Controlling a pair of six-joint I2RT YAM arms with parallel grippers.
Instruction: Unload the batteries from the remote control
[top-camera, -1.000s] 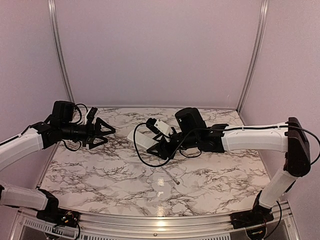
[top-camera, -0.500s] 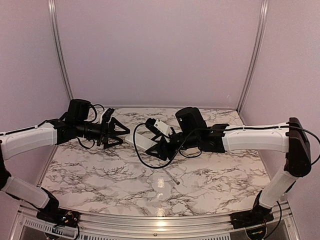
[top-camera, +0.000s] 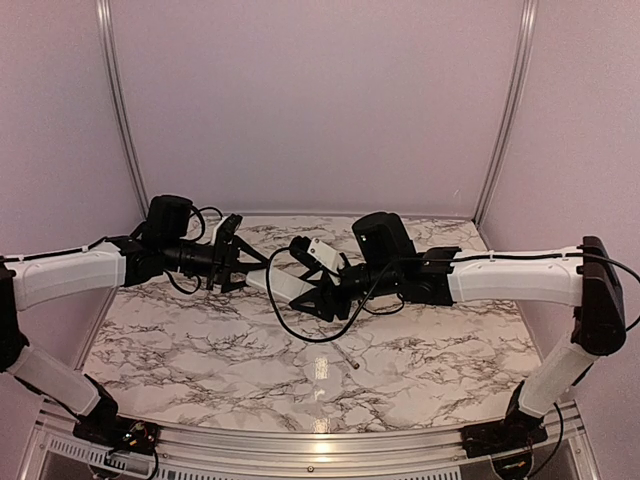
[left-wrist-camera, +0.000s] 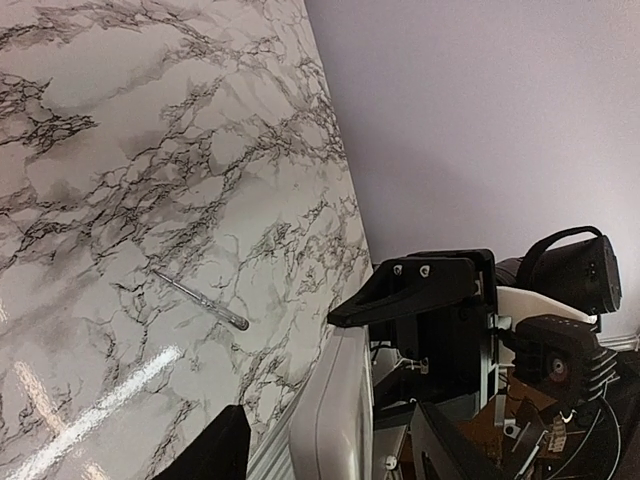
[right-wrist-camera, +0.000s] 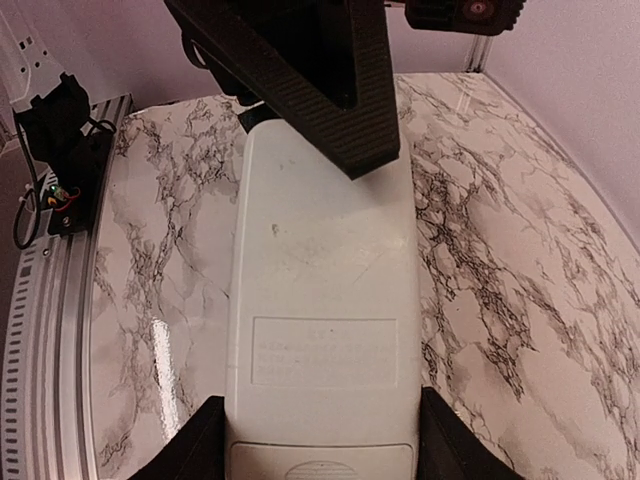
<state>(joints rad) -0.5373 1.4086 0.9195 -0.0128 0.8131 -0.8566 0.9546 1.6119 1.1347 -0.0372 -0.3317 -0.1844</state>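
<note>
Top: one remote control (top-camera: 281, 284) aloft over mid-table, long axis left-right. Right gripper (top-camera: 312, 296) clamps its right end, left gripper (top-camera: 246, 268) sits at its left end. One thin rod (top-camera: 344, 354) lies on the table (top-camera: 180, 340).
Left wrist: left jaws wide, straddling the remote control edge-on with gaps on both sides.
Right wrist: right fingers (right-wrist-camera: 195, 450) pinch the labelled end.

The marble table (top-camera: 200, 340) was seen from high above its near edge, facing the back wall (top-camera: 320, 100). The left wrist view was rolled sideways, close beside the edge of the remote control (left-wrist-camera: 335, 420); the right wrist view was set closer, along its face. The remote control was shared by all views.
</note>
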